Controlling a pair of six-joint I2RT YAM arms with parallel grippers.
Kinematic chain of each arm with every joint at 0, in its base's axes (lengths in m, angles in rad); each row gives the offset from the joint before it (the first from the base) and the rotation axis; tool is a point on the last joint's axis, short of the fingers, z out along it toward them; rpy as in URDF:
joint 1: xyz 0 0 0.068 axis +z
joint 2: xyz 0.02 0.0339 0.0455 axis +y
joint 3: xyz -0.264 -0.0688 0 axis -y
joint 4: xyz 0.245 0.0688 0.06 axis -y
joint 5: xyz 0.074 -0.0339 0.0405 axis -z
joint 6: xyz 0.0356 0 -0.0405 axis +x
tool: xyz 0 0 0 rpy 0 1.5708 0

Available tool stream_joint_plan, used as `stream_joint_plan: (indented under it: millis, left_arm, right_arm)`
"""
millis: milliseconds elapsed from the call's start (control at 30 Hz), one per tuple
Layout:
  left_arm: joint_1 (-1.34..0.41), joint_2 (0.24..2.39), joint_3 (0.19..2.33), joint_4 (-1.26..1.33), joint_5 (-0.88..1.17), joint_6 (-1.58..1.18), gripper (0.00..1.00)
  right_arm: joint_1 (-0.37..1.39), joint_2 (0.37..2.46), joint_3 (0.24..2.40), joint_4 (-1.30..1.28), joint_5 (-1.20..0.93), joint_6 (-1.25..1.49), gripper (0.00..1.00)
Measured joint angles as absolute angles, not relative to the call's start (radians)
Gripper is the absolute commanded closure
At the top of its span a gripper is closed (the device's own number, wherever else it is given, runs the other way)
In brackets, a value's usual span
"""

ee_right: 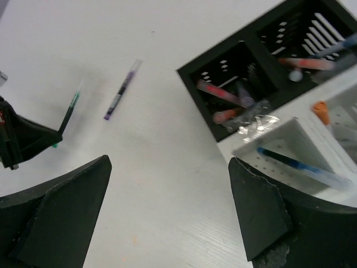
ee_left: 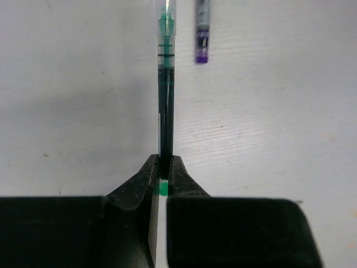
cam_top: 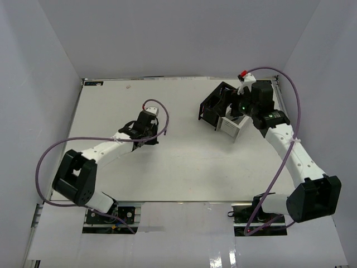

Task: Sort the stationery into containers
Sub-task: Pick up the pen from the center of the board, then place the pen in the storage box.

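Observation:
My left gripper (cam_top: 146,131) is shut on a teal pen (ee_left: 165,100), gripping its rear end low over the table; the pen points straight away from the fingers. A purple pen (ee_left: 202,33) lies on the table just beyond, also in the right wrist view (ee_right: 120,92). My right gripper (ee_right: 167,190) is open and empty, up beside the containers. The black container (ee_right: 195,72) holds red and orange pens (ee_right: 220,92). The white container (ee_right: 268,139) beside it holds a blue pen (ee_right: 295,164) and an orange-capped one (ee_right: 321,109).
The black container (cam_top: 215,106) and the white container (cam_top: 233,125) stand together at the back right of the table, under my right wrist (cam_top: 256,100). White walls enclose the table on three sides. Purple cables loop from both arms.

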State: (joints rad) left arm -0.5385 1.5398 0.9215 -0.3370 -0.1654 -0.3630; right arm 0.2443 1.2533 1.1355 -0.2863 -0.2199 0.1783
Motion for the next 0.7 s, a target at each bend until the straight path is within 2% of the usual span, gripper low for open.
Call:
stream_joint_plan:
  millis: [300, 700]
  left_arm:
    - [-0.538, 1.226, 0.857, -0.127, 0.093, -0.134, 1.00]
    - [-0.539, 1.203, 0.857, -0.074, 0.369, 0.057, 1.00]
  right_arm:
    - [0.415, 1.404, 1.289, -0.292, -0.418, 0.259, 0.08]
    - [0.510, 1.509, 1.375, -0.287, -0.537, 0.361, 0.09]
